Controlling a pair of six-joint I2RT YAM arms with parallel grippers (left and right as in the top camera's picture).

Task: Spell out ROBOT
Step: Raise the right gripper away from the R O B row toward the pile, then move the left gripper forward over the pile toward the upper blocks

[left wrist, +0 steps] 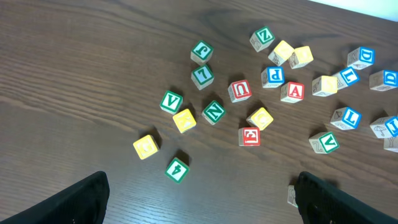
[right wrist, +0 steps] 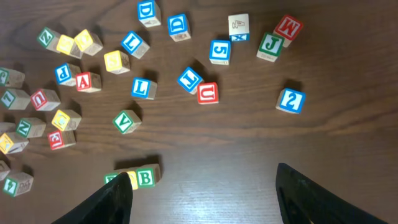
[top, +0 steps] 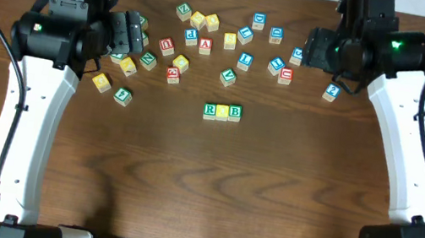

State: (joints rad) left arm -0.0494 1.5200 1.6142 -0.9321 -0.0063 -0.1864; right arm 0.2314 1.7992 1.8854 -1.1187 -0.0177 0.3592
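A row of three cubes lies mid-table: green-framed R (top: 210, 110), a plain yellow cube (top: 222, 112) and green-framed B (top: 235, 112). From the right wrist the B (right wrist: 146, 178) shows clearly, while the R is mostly hidden behind a finger (right wrist: 109, 202). Loose yellow cubes (left wrist: 145, 147) (left wrist: 185, 120) lie among the scattered letters. A blue-framed cube (right wrist: 189, 79) beside the red U may be the T; its letter is hard to read. My left gripper (left wrist: 199, 211) hovers open over the left cluster. My right gripper (right wrist: 205, 199) hovers open, its jaws empty.
Many other letter and number cubes are scattered across the far half of the table, among them the red A (top: 204, 45), a green 4 (left wrist: 176, 168) and a blue 2 (right wrist: 290, 100). Bare wood lies right of the B.
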